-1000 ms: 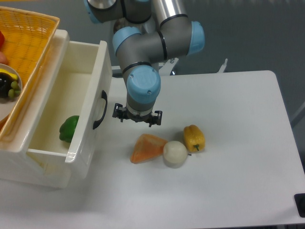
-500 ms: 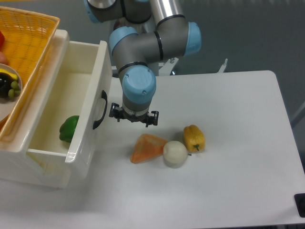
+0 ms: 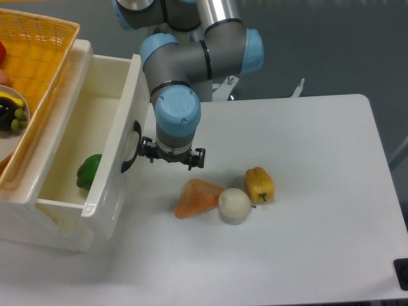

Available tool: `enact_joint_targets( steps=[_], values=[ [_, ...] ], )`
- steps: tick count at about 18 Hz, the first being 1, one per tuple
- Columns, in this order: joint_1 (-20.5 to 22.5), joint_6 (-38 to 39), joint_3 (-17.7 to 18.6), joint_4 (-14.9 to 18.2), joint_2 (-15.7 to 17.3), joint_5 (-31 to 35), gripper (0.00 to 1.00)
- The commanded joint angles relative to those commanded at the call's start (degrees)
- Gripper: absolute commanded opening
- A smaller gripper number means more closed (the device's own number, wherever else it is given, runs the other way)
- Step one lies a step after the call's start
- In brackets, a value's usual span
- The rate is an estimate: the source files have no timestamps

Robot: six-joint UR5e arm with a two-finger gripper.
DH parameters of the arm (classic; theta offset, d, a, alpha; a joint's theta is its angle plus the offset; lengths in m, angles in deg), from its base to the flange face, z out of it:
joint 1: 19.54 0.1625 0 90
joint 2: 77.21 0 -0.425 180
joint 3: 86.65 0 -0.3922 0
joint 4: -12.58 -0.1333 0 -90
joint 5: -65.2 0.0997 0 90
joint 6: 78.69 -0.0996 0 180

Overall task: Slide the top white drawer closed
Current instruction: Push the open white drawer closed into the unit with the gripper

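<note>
White table point(image 3: 306, 255), grey backdrop. The top white drawer point(image 3: 118, 143) stands at nine o'clock, well open, a green pepper point(image 3: 88, 171) inside. The gripper point(image 3: 172, 157) presses beside its black handle point(image 3: 132, 145); fingers wide open. Closing barely begun, by judgement.

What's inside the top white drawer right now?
One green vegetable lies near the front wall of the top white drawer; the rest of the visible floor is bare. The white cabinet top covers the left part, hiding whatever lies there.
</note>
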State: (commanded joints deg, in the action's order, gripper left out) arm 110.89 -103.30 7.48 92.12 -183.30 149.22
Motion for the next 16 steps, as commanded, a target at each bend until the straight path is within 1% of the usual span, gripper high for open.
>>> enact_joint_targets(
  steps=[7, 16],
  values=[
    [-1.3, 1.4, -0.2, 0.0, 0.1, 0.0, 1.00],
    [-4.4, 3.1, -0.2, 0.0, 0.2, 0.2, 1.00]
  ],
)
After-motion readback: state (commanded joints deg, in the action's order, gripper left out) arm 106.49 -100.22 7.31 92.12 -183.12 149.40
